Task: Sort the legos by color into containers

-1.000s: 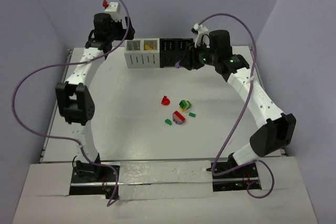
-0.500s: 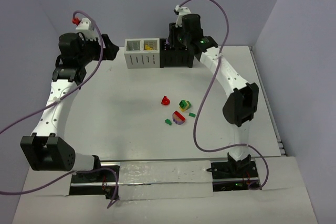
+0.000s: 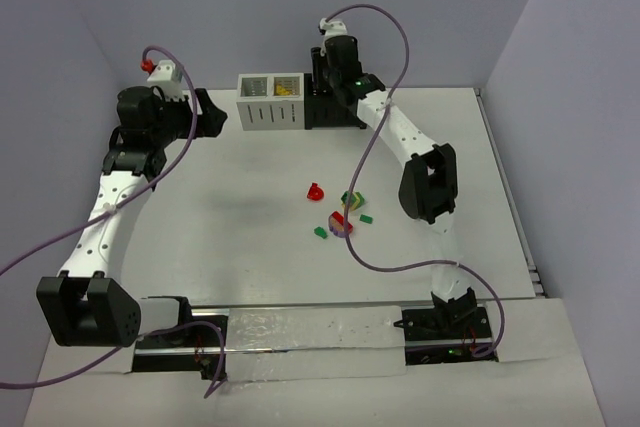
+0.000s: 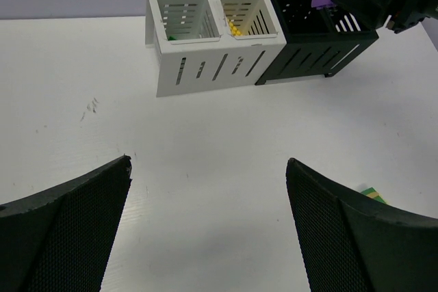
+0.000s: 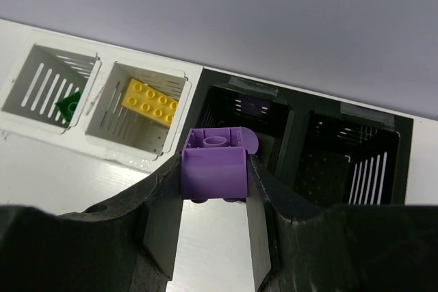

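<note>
We can read no writing, number, brand or sign in any view. The white bins [image 4: 168, 80], the black bins [image 4: 301, 59] and the purple brick [image 5: 213, 169] show only plain surfaces, as far as we can tell.

The containers [image 3: 298, 107] are set in one row at the far edge of the surface [image 3: 230, 247]; the loose legos [image 3: 340, 215] are scattered before them, near the middle.

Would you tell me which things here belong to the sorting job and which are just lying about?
Job: held purple brick; black bins; white bins; binned yellow brick; binned green brick; loose bricks.
Lying about: purple cables; scuff marks.
</note>
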`<action>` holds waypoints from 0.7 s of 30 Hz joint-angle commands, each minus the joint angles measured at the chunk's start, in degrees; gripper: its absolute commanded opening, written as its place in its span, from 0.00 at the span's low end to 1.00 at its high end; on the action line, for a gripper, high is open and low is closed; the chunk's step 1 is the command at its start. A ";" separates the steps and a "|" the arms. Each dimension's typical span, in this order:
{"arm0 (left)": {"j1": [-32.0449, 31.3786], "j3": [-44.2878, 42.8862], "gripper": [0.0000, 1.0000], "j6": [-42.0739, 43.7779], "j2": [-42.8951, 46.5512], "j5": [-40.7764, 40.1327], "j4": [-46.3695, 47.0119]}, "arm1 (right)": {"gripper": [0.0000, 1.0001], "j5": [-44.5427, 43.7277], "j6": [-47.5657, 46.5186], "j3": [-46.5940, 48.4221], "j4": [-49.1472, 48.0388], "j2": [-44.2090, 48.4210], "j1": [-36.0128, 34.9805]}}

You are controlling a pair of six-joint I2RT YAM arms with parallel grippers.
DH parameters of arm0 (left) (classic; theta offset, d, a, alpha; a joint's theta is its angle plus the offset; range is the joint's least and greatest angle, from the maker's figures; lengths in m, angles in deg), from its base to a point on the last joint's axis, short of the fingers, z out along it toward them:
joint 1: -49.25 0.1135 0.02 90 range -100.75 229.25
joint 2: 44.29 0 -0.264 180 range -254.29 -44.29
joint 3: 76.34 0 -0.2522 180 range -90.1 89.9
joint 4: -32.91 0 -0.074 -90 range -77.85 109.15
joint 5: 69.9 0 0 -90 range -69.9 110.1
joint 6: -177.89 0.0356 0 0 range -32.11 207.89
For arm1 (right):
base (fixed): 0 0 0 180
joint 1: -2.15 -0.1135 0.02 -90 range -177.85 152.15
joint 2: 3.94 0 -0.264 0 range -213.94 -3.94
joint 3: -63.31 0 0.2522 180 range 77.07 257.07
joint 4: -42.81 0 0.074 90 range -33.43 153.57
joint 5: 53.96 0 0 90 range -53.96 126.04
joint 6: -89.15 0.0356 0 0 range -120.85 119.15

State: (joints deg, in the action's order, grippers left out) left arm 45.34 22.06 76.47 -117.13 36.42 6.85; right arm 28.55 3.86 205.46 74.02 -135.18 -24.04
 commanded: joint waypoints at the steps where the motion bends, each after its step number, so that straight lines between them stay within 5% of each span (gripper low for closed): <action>1: 0.03 0.69 0.99 -0.79 1.12 -1.19 1.22 | 0.03 -0.43 0.56 3.26 -4.79 -2.52 0.70; 8: 0.03 1.46 0.99 0.67 0.59 0.11 1.64 | 0.20 -0.59 0.83 3.28 -5.22 -4.88 0.97; 9: 0.03 1.63 0.99 0.70 0.67 0.70 1.95 | 0.33 -0.53 0.83 3.27 -5.15 -4.97 1.11; 15: 0.03 2.50 0.99 0.67 0.42 2.17 2.50 | 0.74 0.29 1.27 3.09 -4.82 -4.06 1.23; 21: 0.06 4.50 0.99 2.50 1.39 7.75 4.10 | 0.84 3.49 2.80 2.98 -2.94 -0.29 0.99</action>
State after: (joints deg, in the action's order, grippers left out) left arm 45.34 25.16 77.18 -117.15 38.65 7.39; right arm 29.95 5.11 206.04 71.81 -140.26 -23.30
